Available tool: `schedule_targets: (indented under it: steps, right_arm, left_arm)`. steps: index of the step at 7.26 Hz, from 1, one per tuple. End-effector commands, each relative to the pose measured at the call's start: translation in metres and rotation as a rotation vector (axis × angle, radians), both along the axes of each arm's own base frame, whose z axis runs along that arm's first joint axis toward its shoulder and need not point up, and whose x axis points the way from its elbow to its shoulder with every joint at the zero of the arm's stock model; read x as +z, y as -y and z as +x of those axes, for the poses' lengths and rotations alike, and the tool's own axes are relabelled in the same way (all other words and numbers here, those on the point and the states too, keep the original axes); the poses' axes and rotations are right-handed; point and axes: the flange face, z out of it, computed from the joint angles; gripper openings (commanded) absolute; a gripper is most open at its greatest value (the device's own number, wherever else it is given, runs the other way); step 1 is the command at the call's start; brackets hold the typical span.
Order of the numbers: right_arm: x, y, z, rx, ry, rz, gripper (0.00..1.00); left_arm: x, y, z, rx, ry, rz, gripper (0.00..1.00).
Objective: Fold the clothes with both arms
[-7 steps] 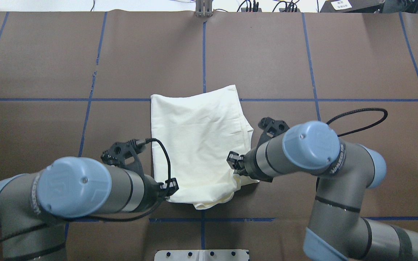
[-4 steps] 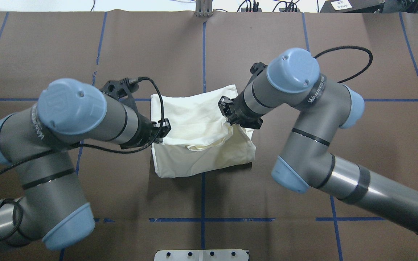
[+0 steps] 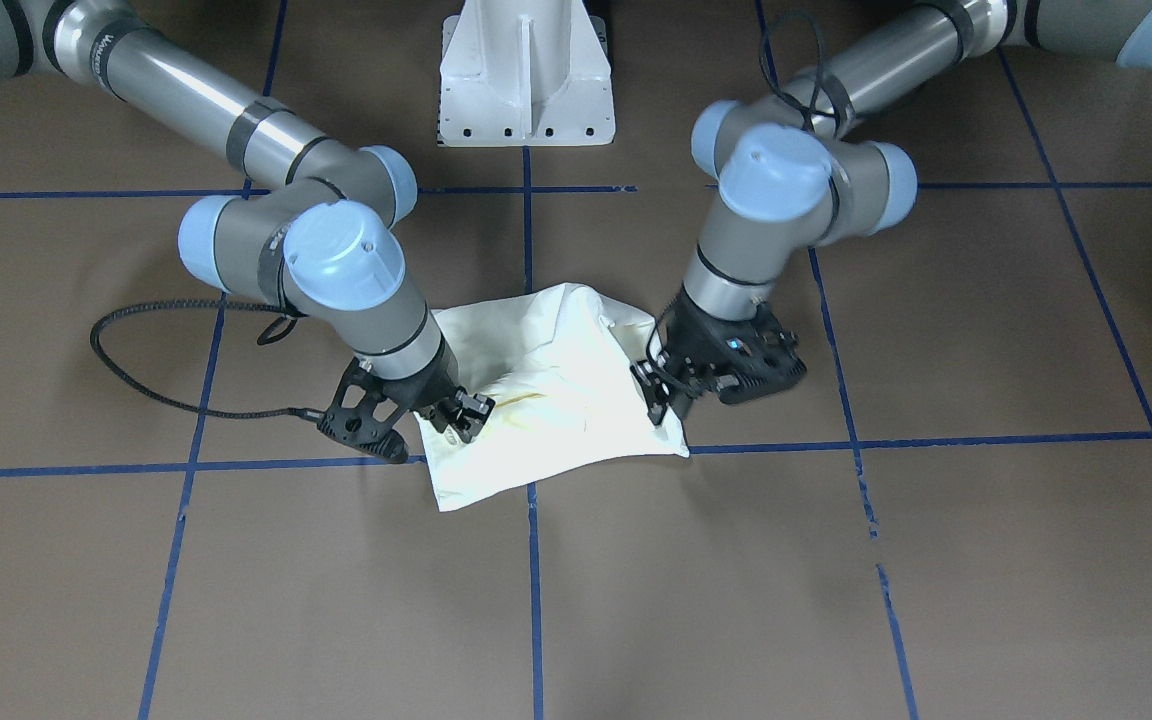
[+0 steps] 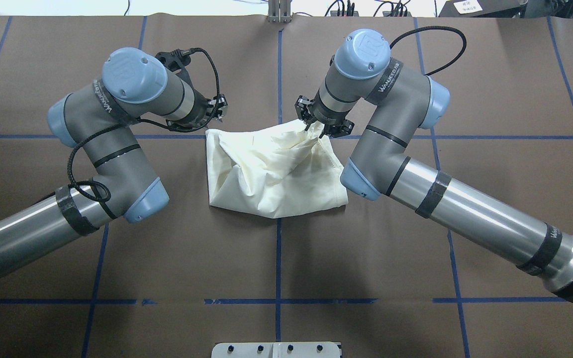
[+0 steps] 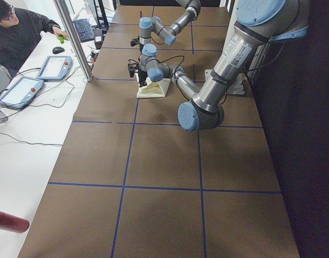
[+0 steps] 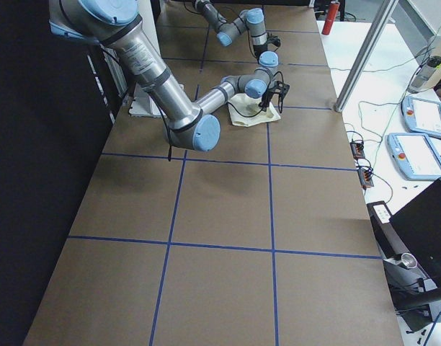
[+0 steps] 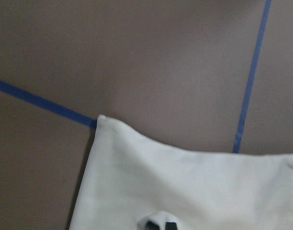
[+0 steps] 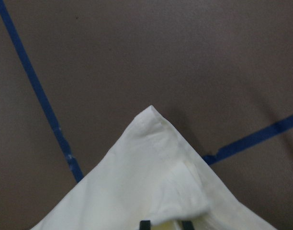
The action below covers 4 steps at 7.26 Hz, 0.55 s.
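right gripper (image 4: 311,125) opening over a raised fold of the cream T-shirt (image 4: 266,174) | left gripper (image 4: 217,110) closed on its far-left edge (tips half buried in cloth) | shirt doubled over, plain side up, mid brown table (image 4: 416,223), far edge along a blue tape line (image 4: 465,137)

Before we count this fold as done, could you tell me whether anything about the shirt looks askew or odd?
Yes. The folded T-shirt is rumpled rather than flat: its top layer bunches in diagonal creases that rise to a peak at the right gripper, and its near edge bows outward instead of running straight.
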Motion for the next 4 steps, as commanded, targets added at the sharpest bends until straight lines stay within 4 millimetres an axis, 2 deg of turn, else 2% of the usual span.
schedule_targets:
  steps: [1, 2, 3, 4]
  right_arm:
    - [0.01, 0.035, 0.03, -0.002, 0.011, 0.041, 1.0]
    - [0.008, 0.05, 0.055, -0.027, 0.033, 0.053, 1.0]
    - [0.009, 0.064, 0.076, -0.039, 0.038, 0.063, 1.0]
    - [0.012, 0.078, 0.1, -0.044, 0.033, 0.079, 1.0]
  left_arm:
    - [0.013, 0.031, -0.023, -0.01, 0.043, 0.078, 1.0]
    - [0.006, 0.031, -0.029, -0.006, 0.015, 0.103, 1.0]
    - [-0.003, 0.023, -0.034, 0.008, -0.083, 0.141, 1.0]
    - [0.006, 0.001, -0.023, -0.013, -0.208, 0.086, 1.0]
